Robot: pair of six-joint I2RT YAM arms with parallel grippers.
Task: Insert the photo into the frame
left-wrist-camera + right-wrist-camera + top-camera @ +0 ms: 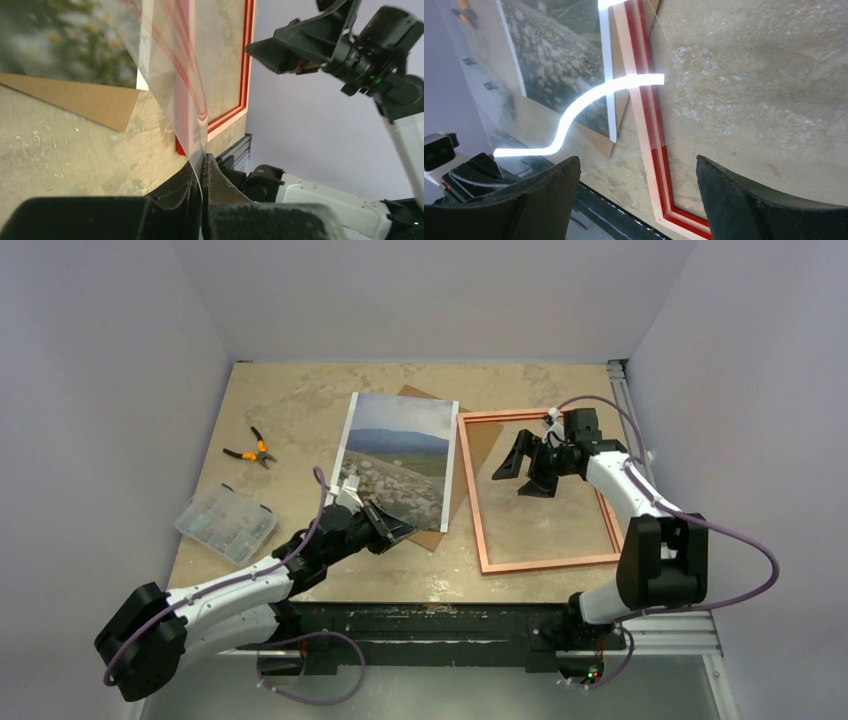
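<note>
My left jaws are clenched on the corner of a thin clear sheet (170, 75) (whether the photo's corner is pinched in with it, I cannot tell). The photo (400, 455) lies picture-up at the centre of the top view, on a brown board (85, 97). Its lower right corner is at my left jaws and its long axis runs bottom to top.

The frame (550, 564) lies flat on the bench (290, 400) just right of the photo, pale back up, its long axis roughly parallel. My right jaws hang released and empty over its upper part.

I judge the photo must travel rightward, and my left arm is the nearer one. The frame's opening shows mostly bare bench. The compartment box (226, 523) at lower left holds bits too small to name.
</note>
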